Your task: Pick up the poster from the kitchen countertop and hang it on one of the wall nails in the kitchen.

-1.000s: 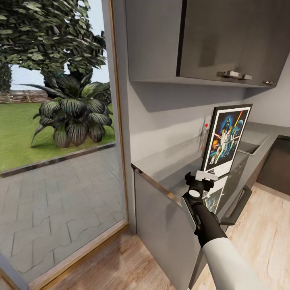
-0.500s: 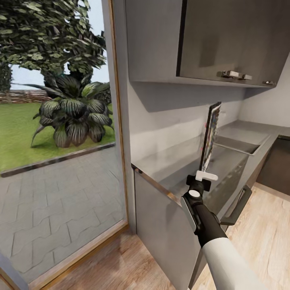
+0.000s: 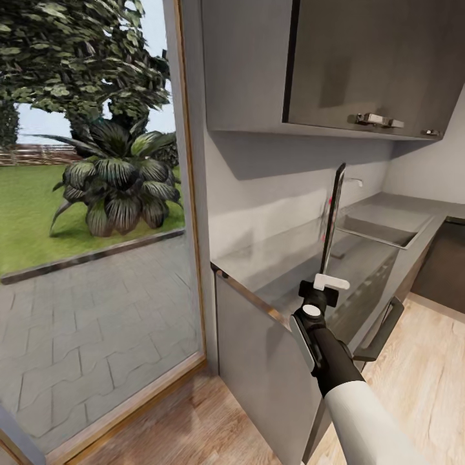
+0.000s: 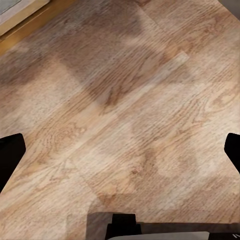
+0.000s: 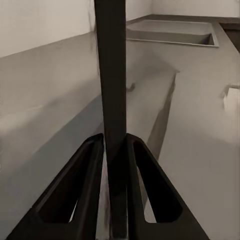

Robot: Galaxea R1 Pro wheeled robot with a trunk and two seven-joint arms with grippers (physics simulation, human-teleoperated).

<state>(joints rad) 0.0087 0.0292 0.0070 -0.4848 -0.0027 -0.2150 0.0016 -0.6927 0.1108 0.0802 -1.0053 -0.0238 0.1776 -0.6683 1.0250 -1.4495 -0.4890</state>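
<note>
Glossy grey kitchen countertop is running toward the far right, where the inset sink is sitting. The right gripper is pinching the poster by its bottom edge, holding it upright over the counter. It's showing edge-on, so the artwork and any lettering are impossible to read. The left gripper is hanging spread wide above the wood floor.

The poster stands edge-on above the kitchen countertop, with the sink behind it.
</note>
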